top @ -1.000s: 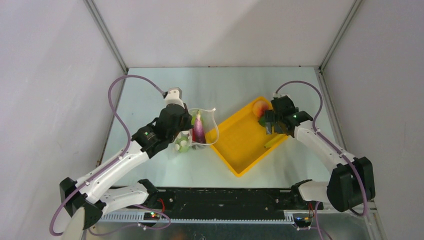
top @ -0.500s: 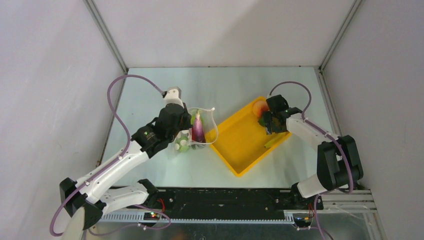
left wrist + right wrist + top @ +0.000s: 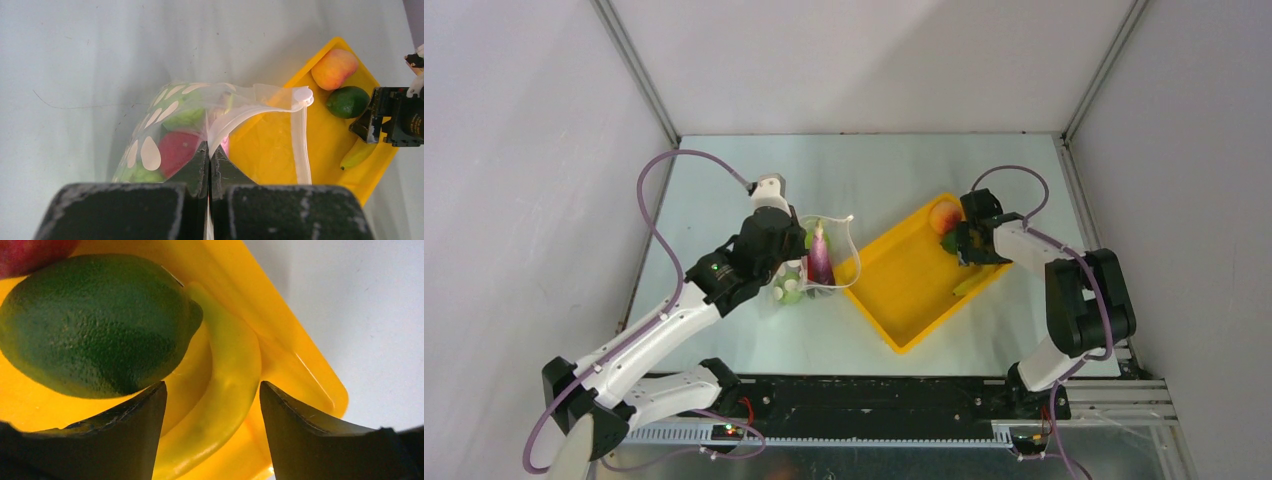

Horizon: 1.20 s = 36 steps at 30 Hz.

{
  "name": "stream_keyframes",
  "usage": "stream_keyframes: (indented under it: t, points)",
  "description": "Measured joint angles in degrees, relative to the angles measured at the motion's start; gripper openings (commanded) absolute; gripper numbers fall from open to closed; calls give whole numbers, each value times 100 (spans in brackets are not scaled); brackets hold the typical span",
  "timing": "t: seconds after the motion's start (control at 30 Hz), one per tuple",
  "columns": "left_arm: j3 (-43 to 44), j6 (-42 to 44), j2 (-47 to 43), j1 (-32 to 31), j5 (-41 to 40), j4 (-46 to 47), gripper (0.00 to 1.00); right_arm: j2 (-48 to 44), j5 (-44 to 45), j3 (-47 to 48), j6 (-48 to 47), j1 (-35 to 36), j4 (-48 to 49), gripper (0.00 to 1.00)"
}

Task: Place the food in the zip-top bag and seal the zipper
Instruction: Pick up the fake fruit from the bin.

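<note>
Though narrower, right claw (image 3: 211,390) astride banana (image 3: 235,360)

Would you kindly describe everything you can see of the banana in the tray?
The banana is yellow, curved and smooth, plastic-looking. It lies flat in the yellow tray along one wall near a corner, beside the green lime. The right claw straddles it, fingers open; contact is unclear.

White arm links (image 3: 659,330), black joints (image 3: 1079,320), looping purple cables (image 3: 643,200), black jaws, green lights (image 3: 715,266)
</note>
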Motion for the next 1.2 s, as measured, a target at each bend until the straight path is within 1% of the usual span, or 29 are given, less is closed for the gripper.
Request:
stream_keyframes:
  t: [0.4, 0.63, 0.83, 1.0, 1.1, 1.17, 1.2]
  points:
    - [151, -2, 2, 4, 92, -223, 0, 223, -404, 76, 411, -275, 118, 67]
    - [240, -7, 4, 4, 96, -315, 0, 284, -654, 90, 638, -256, 153, 65]
    - [249, -9, 15, 4, 127, -391, 0, 313, -835, 90, 938, -146, 330, 61]
    - [273, -11, 22, 4, 142, -428, 0, 372, -688, 109, 1272, -42, 328, 47]
    - [273, -11, 22, 4, 142, -446, 0, 472, -382, 234, 1561, 24, 133, 45]
    - [273, -13, 22, 4, 140, -461, 0, 535, -188, 326, 1720, 90, -48, 40]
    - [273, -17, 22, 4, 140, -472, 0, 566, -83, 380, 1812, 131, -168, 36]
